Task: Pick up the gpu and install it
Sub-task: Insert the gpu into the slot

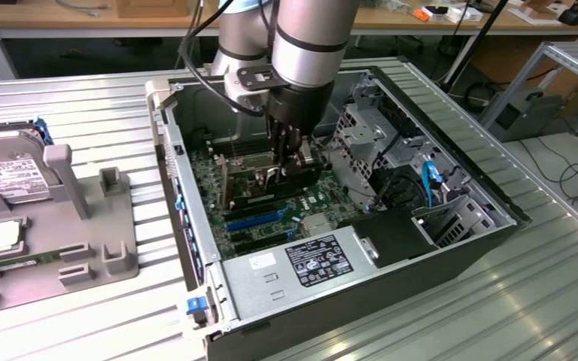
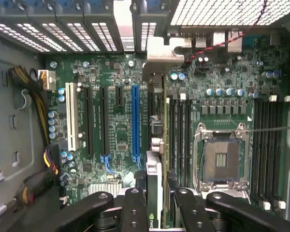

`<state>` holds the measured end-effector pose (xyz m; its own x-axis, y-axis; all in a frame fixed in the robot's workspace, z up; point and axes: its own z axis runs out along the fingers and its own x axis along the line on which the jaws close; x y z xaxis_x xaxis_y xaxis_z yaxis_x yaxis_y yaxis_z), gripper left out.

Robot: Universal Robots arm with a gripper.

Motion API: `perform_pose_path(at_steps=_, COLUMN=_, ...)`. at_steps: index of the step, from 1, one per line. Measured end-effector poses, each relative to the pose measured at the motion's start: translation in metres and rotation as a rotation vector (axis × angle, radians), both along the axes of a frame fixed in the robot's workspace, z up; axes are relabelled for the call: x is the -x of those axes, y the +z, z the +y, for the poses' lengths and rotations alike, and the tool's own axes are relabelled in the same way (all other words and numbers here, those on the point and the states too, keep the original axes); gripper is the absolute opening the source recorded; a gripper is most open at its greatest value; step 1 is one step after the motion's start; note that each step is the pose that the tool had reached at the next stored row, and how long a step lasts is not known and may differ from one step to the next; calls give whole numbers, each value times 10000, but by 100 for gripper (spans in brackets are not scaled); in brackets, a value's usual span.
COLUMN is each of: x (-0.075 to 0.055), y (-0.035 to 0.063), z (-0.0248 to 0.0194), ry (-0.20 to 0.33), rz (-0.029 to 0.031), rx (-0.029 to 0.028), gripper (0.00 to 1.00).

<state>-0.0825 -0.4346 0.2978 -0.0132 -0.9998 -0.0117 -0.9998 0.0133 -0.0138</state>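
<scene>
Gripper (image 2: pixel 155 205) closed on the gpu (image 2: pixel 154 140), held edge-on inside the open computer case (image 1: pixel 184 195), low over the motherboard (image 2: pixel 222 72). Risk: card lands beside the blue slot (image 2: pixel 135 121) (just alongside), or bracket snags the rear slot covers (image 2: pixel 87 34). Memory slots (image 2: pixel 179 135), cables (image 2: pixel 34 96) crowd close. Hard drive (image 1: pixel 8 169) well apart.

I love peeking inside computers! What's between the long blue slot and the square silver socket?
In the wrist view, the gpu, gripped edge-on by the gripper, and black slots lie between the blue slot and the socket.
</scene>
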Motion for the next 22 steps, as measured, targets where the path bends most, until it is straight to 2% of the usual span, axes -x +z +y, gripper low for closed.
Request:
perform_pose_path(at_steps=2, x=28, y=-13, z=-28, ry=0, rz=0, rx=-1, gripper=27)
perform_pose_path(at_steps=5, x=83, y=-69, z=-129, ry=1, rz=-1, rx=-8, gripper=27)
perform_pose_path(at_steps=8, x=159, y=-91, z=-146, ry=0, rz=-1, rx=-8, gripper=27)
perform_pose_path(at_steps=11, x=204, y=-121, z=-200, ry=-1, rz=-1, rx=-7, gripper=27)
perform_pose_path(at_steps=15, x=260, y=-139, z=-224, ry=1, rz=-1, rx=-8, gripper=27)
perform_pose_path(at_steps=18, x=315, y=-147, z=-258, ry=1, rz=0, rx=-7, gripper=27)
perform_pose_path(at_steps=22, x=328, y=-202, z=-284, ry=1, rz=0, rx=-6, gripper=27)
